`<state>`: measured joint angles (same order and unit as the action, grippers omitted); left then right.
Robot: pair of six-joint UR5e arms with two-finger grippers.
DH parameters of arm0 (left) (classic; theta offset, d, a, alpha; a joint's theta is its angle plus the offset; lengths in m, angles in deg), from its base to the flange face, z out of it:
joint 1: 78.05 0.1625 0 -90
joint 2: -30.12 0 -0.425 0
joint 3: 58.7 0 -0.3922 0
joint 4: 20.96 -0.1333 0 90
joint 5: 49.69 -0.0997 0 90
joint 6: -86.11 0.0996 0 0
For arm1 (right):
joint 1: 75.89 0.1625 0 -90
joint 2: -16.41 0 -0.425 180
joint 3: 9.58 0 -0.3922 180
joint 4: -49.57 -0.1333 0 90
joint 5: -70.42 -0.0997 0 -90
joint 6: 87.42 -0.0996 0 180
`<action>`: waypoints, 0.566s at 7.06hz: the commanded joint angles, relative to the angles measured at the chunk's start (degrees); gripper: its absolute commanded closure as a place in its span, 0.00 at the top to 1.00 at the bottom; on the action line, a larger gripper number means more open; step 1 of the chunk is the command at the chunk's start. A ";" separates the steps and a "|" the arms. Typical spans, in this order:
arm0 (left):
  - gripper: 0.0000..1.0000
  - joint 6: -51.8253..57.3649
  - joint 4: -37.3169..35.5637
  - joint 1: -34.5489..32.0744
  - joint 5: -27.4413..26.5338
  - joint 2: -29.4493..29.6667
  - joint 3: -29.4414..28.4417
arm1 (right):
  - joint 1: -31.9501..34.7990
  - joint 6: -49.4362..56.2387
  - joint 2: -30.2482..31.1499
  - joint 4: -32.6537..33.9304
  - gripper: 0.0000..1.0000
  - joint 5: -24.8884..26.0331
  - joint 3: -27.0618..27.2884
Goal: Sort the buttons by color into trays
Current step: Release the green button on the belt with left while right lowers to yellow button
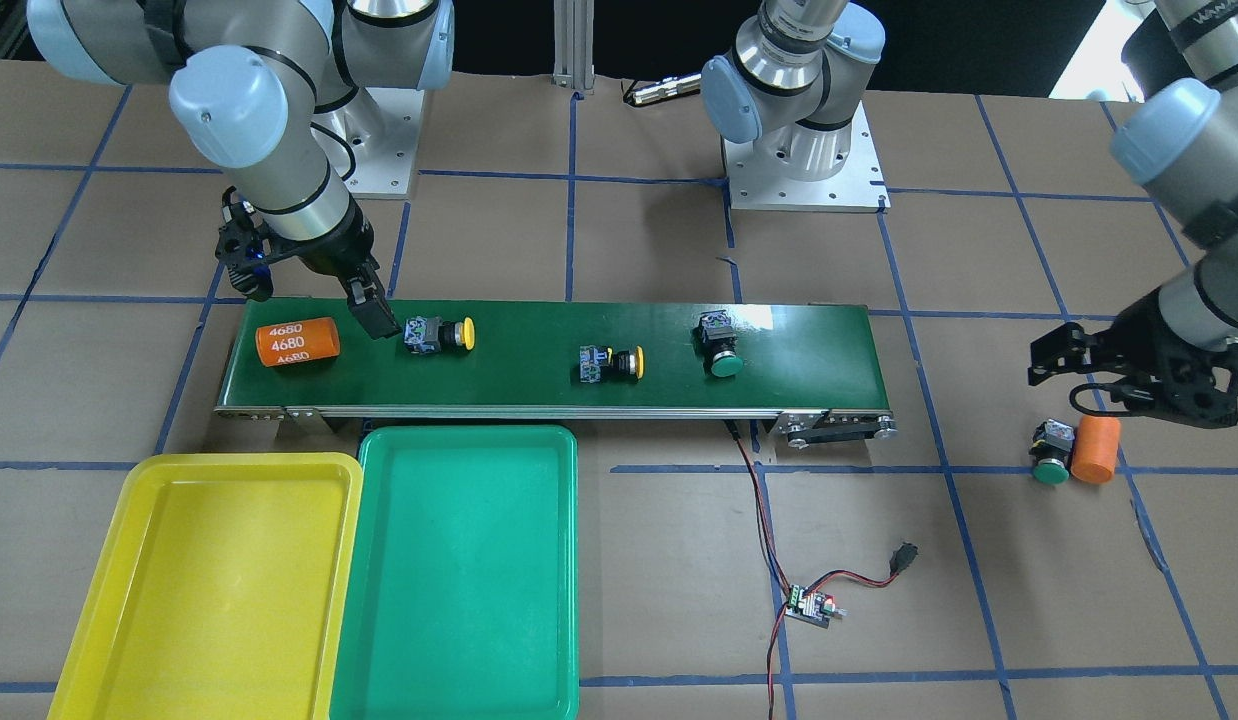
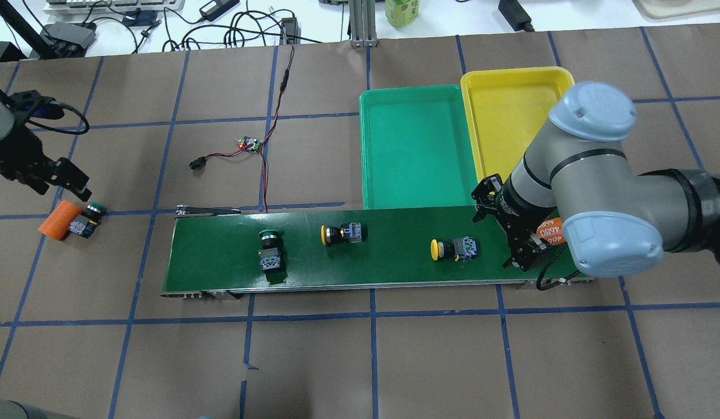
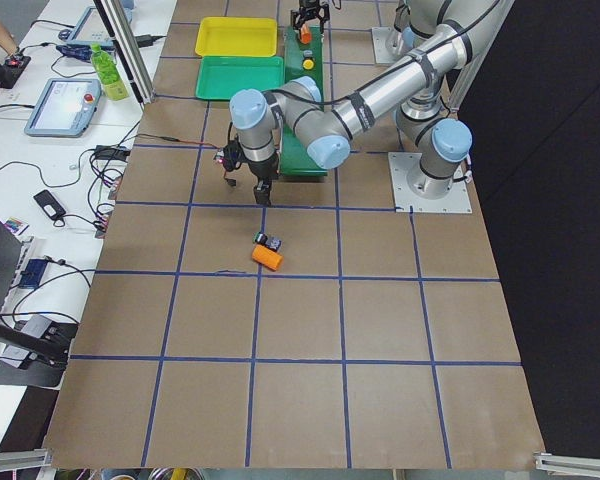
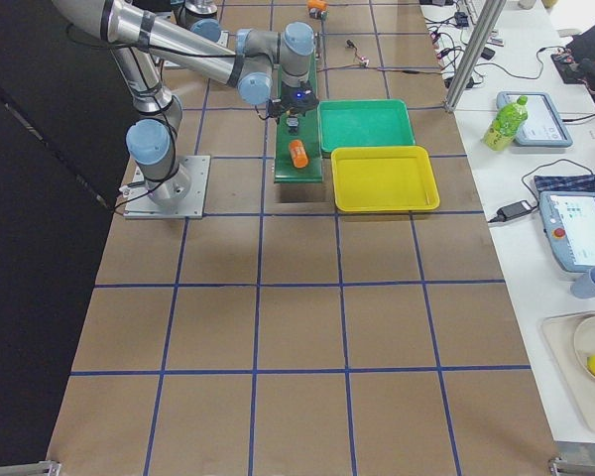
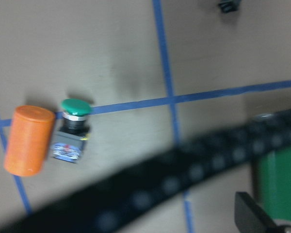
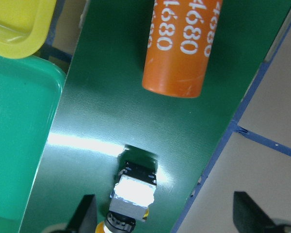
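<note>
Right now the right hand [image 1: 314,295] hangs over the conveyor belt [image 1: 539,345] at its end on the robot's right, fingers spread wide, gripping nothing. Just beside it lies the first yellow button [image 1: 439,333], on its side. In the wrist view its grey body shows btw the fingertips, nearer one. The marked orange cylinder [image 1: 297,341] ("4680") lies on the belt's very end. Toward the robot's left on the belt: second yellow button [image 1: 611,363], then belt green button [image 1: 719,345]. Off the belt, well left, the left hand [image 1: 1129,385] hovers w/ fingers apart, nothing held, close by the loose green button [image 1: 1049,455], which touches a plain orange cylinder [image 1: 1096,450] on the surface [image 1: 629,240]. Yellow tray [image 1: 209,590] & green tray [image 1: 459,580] sit side by side beyond the belt, far from the robot. All four buttons lie outside them.
</note>
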<state>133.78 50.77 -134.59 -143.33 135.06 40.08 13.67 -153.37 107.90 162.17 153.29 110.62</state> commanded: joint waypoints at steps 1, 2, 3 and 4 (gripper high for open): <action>1.00 13.11 -8.56 5.46 -0.06 5.33 0.18 | 0.00 0.12 -1.05 1.65 1.00 0.01 0.21; 1.00 18.55 -14.98 6.17 -0.06 8.41 0.09 | 0.00 0.21 -1.92 2.96 1.00 0.19 0.47; 1.00 20.52 -19.74 6.26 0.03 11.31 0.09 | 0.00 0.21 -3.41 3.50 1.00 0.19 1.26; 1.00 21.24 -20.40 6.26 0.20 12.73 0.44 | 0.00 0.21 -4.04 4.11 1.00 0.19 1.35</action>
<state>152.90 33.45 -128.53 -143.29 145.23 40.26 13.67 -153.18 104.93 165.44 153.46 111.61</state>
